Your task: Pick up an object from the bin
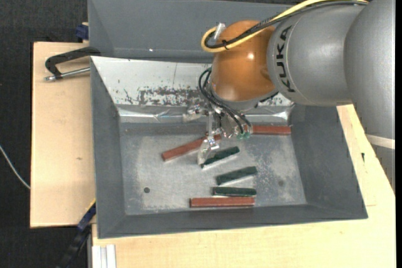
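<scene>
Claw (pixel 210 145) at red bar (pixel 180 152) end; green bar (pixel 223 155) just beside.

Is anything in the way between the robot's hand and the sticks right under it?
Nothing I can see. The hand hangs right above the near ends of a brown stick and a green stick in the middle of the bin. Nothing lies on top of them.

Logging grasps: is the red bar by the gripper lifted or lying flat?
Flat: the red bar rests along the bin floor, gripper at one end.
</scene>
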Robot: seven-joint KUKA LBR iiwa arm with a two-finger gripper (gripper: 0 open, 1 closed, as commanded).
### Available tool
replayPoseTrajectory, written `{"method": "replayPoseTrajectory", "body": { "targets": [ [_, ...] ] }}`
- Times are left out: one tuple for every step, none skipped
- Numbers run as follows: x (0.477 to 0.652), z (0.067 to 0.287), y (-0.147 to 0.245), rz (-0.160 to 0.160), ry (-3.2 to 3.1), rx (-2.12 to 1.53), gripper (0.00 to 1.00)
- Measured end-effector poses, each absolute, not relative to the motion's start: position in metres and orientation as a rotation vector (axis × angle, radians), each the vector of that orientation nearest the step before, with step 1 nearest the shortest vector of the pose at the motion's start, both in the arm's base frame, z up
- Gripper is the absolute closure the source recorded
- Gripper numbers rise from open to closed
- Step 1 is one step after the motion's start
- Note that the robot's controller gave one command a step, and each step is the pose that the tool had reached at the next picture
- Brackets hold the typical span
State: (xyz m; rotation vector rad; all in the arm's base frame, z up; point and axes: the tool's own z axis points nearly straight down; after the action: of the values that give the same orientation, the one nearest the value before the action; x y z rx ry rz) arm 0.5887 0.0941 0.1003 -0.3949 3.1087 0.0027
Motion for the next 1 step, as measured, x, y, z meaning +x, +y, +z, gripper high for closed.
{"method": "replayPoseTrajectory", "body": {
  "targets": [
    [0.5858, 0.0736, 0.0969, 0.004, 3.125, -0.291, 0.00]
  ]
}}
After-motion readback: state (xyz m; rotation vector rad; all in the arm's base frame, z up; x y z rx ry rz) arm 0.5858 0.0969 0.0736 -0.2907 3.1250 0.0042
